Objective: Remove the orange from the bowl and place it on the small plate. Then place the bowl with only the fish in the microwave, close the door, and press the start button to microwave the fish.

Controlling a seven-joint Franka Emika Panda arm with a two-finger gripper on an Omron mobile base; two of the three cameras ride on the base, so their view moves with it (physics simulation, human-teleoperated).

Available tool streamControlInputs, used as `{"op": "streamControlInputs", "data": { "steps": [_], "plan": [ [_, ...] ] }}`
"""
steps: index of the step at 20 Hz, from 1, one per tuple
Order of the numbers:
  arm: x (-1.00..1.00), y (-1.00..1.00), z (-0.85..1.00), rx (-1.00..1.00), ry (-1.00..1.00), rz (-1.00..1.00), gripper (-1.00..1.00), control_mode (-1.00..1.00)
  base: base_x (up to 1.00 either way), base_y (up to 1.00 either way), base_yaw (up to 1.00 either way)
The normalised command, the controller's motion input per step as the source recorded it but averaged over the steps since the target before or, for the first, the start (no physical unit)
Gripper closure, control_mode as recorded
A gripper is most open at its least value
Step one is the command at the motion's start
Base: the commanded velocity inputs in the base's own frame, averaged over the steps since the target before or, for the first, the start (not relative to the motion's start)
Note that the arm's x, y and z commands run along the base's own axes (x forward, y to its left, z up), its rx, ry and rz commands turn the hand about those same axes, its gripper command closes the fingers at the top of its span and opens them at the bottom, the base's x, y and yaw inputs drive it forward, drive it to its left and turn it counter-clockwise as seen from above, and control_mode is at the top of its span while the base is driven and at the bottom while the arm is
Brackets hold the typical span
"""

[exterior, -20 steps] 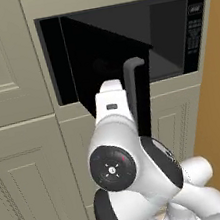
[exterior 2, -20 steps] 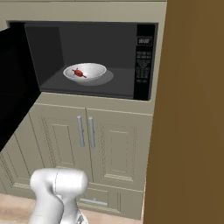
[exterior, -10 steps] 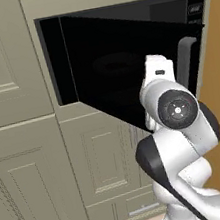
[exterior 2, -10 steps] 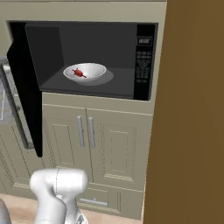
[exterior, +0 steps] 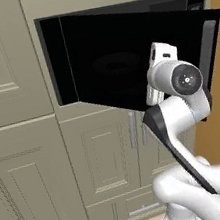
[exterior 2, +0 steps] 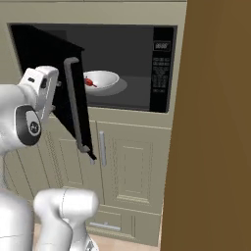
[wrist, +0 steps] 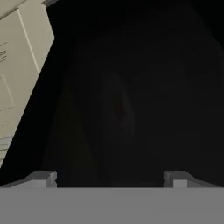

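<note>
Now I am shutting the door (exterior 2: pixel 59 93) of the microwave (exterior 2: pixel 162 68). My gripper (wrist: pixel 111 177) is spread wide and holds nothing; its two tips sit far apart at 6 o'clock in the hand view, right up against the black glass. The door stands about half way shut. In the right base view it sticks out toward me at 9 o'clock, with its grey handle (exterior 2: pixel 76 105) on the near edge. The bowl (exterior 2: pixel 100 80) sits inside the microwave, near the middle of the floor, and the little red fish (exterior 2: pixel 89 82) lies in it. The keypad strip (exterior 2: pixel 161 68) is at 3 o'clock of the bowl.

To do this well, I think I should push flat on the glass, close to the handle side, and follow the door round as it swings. A slow, even push should stop it bouncing back. I should keep my tips off the handle so they don't catch. When the door is flat against the front, I can go for the start button.

Some things are hard to see. The hand view is almost all black, so I cannot tell if my tips touch the glass. In the left base view the door hides the inside of the microwave. The buttons are too small to tell which one is start
</note>
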Motion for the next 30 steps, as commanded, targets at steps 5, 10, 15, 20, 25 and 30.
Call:
{"op": "streamControlInputs", "data": {
  "steps": [5,10,15,20,25,30],
  "plan": [
    [1.0,-0.08,0.0,0.05,0.0,0.05,-1.0,-1.0,0.0,0.0,0.0],
    [0.84,-0.29,0.01,0.05,0.0,0.05,-1.0,-1.0,0.0,0.0,0.0],
    [0.79,-0.34,0.05,0.06,0.0,0.03,-1.0,-1.0,0.0,0.0,0.0],
    [0.7,-0.17,0.01,0.04,0.0,0.01,-1.0,-1.0,0.0,0.0,0.0],
    [0.63,0.0,0.06,0.0,0.01,0.0,-1.0,-1.0,0.0,0.0,0.0],
    [0.44,-0.03,0.0,0.0,0.04,0.0,-1.0,-1.0,0.0,0.0,0.0]
  ]
}}
